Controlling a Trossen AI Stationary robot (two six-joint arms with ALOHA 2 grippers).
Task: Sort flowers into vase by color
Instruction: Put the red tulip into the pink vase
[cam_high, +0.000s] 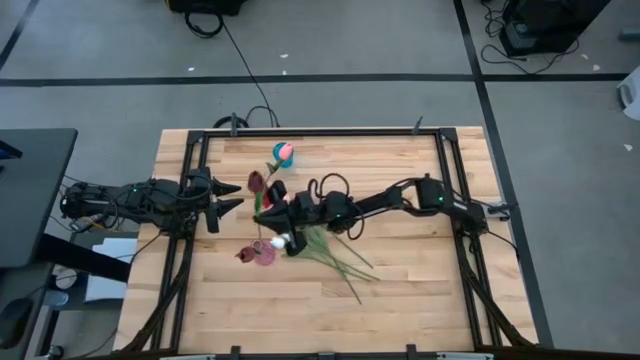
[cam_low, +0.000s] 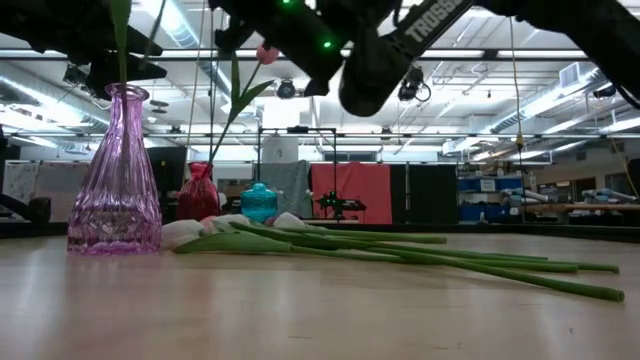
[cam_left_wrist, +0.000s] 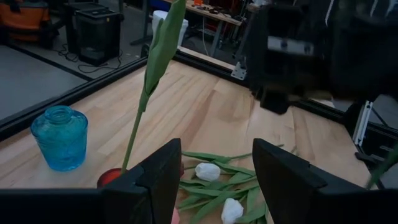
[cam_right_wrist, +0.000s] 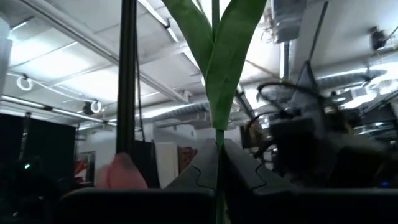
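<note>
Right claw (cam_right_wrist: 217, 162) pinching a light, floppy tulip (cam_right_wrist: 217, 56) by its thin stem, another tulip's pink head beside it, red vase (cam_low: 198, 192) just below, white tulips (cam_low: 215, 232) lying on the tabletop (cam_high: 420, 300) beneath; left claw (cam_left_wrist: 214, 180) waiting agape nearby.

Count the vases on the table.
3: a pink vase nearest the low camera, a red vase behind it, and a blue vase farthest back. None seems hidden.
</note>
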